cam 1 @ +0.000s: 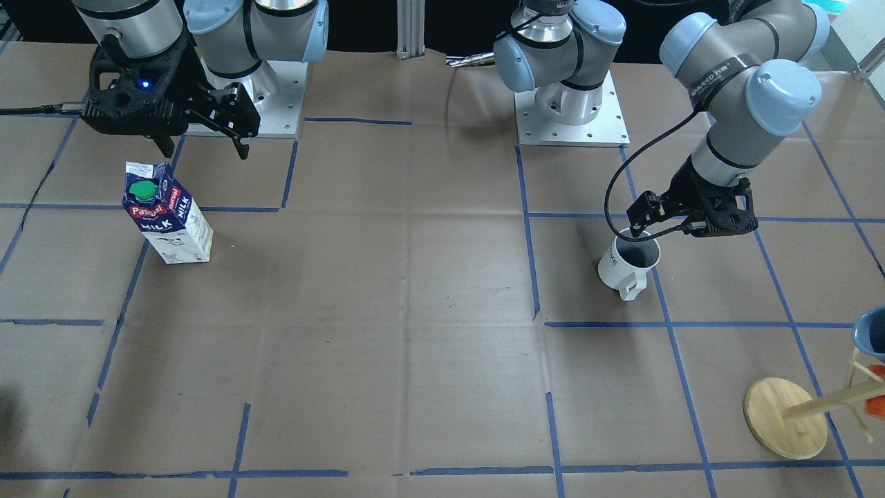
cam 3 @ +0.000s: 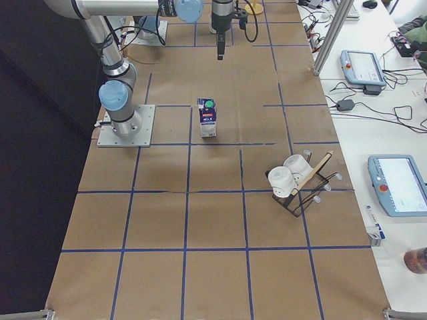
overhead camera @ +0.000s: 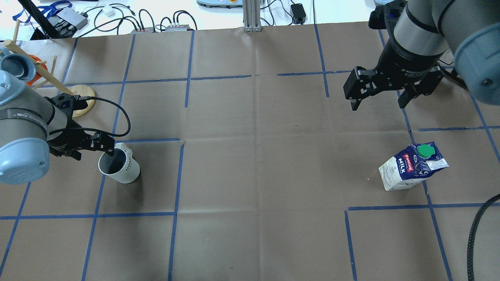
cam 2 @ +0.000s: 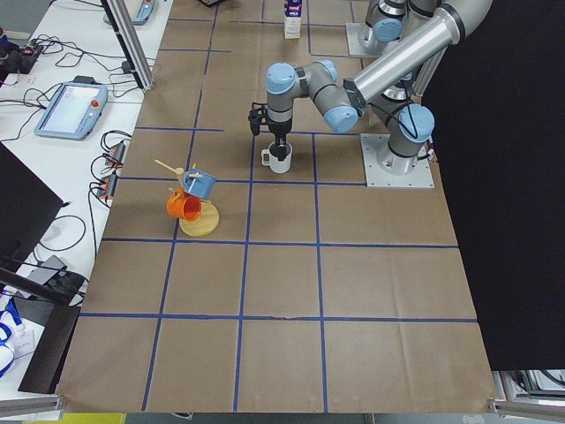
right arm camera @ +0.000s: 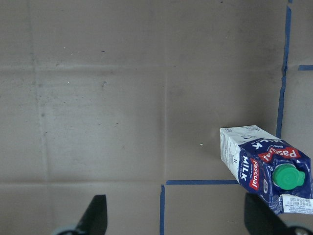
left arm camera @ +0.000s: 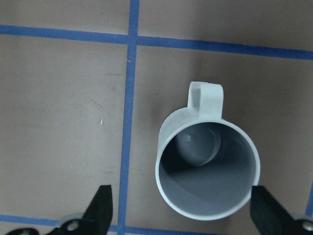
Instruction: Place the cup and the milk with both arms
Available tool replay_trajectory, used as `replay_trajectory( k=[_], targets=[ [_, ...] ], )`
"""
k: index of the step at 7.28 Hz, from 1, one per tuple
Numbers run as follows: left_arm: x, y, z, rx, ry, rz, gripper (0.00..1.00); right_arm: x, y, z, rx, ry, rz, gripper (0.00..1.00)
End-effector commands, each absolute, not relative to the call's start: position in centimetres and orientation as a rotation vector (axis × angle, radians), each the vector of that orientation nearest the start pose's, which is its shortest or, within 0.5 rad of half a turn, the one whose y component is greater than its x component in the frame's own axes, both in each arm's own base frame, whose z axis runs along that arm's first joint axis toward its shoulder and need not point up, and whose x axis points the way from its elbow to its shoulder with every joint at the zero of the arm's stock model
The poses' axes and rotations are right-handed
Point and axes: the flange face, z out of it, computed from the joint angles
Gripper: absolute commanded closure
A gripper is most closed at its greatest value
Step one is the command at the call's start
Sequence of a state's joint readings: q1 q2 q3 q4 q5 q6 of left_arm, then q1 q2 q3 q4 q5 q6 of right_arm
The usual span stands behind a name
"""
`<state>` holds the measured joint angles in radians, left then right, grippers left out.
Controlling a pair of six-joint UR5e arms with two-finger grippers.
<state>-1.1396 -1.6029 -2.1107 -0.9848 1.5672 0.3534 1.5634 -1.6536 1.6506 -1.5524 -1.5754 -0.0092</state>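
A table (overhead camera: 254, 175) covered in brown paper fills the scene, creased into panels and marked into squares with blue tape. The cup (overhead camera: 119, 168) stands upright on this paper on the robot's left side, with its handle turned away from the robot and a blue tape line passing close by it.

The left gripper (overhead camera: 93, 153) hangs right over the cup with its fingers (left arm camera: 102, 208) spread wide. From the wrist camera the cup sits between them, much closer to one finger, and it is unclear whether that finger touches the rim.

The milk (overhead camera: 410, 168) stands upright well apart from the cup, across the table on the robot's right, beside another tape line. The right gripper (overhead camera: 377, 106) hangs in the air on the same far side from the cup. It is nearer the cup than the milk is, holds nothing and has its fingers parted.

Near the cup, further from the robot, a wooden stand (cam 2: 196, 199) carries a blue and an orange cup. A wire rack (cam 3: 297, 183) with two white cups sits far from the cup, past the milk.

White benches run along the table's edge opposite the robot, littered with cables. Each bench end has a handheld screen (cam 2: 71, 106). Black curtain closes off the robot's side.
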Motion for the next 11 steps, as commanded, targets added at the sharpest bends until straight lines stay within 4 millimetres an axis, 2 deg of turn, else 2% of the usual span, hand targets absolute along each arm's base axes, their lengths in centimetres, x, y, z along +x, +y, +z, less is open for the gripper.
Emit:
replay_trajectory(
  k=[1, 3, 6, 7, 9, 10, 11],
  targets=[
    [7.0, -46.6, 25.9, 0.085, 3.133, -0.016, 0.0, 12.9, -45.6, 48.6, -0.002, 3.146, 0.024, 0.0],
    [7.6, -46.0, 24.4, 0.034, 3.153, 0.031, 0.0, 13.0, -45.6, 48.6, -0.005, 3.146, 0.024, 0.0],
    [7.7, -46.2, 22.8, 0.029, 3.17, 0.066, 0.02, 13.0, -45.6, 48.6, -0.005, 3.146, 0.024, 0.0],
    [8.0, -46.8, 22.4, 0.027, 3.155, 0.02, 0.37, 12.9, -45.6, 48.6, -0.002, 3.146, 0.024, 0.0],
    [8.1, -46.7, 22.0, -0.045, 3.151, 0.04, 0.83, 13.0, -45.6, 48.6, -0.005, 3.146, 0.024, 0.0],
    [8.1, -46.7, 21.8, -0.07, 3.152, 0.05, 0.93, 12.9, -45.6, 48.6, -0.002, 3.146, 0.024, 0.0],
    [8.1, -46.7, 21.8, -0.072, 3.155, 0.061, 0.95, 12.9, -45.6, 48.6, -0.002, 3.146, 0.024, 0.0]
  ],
)
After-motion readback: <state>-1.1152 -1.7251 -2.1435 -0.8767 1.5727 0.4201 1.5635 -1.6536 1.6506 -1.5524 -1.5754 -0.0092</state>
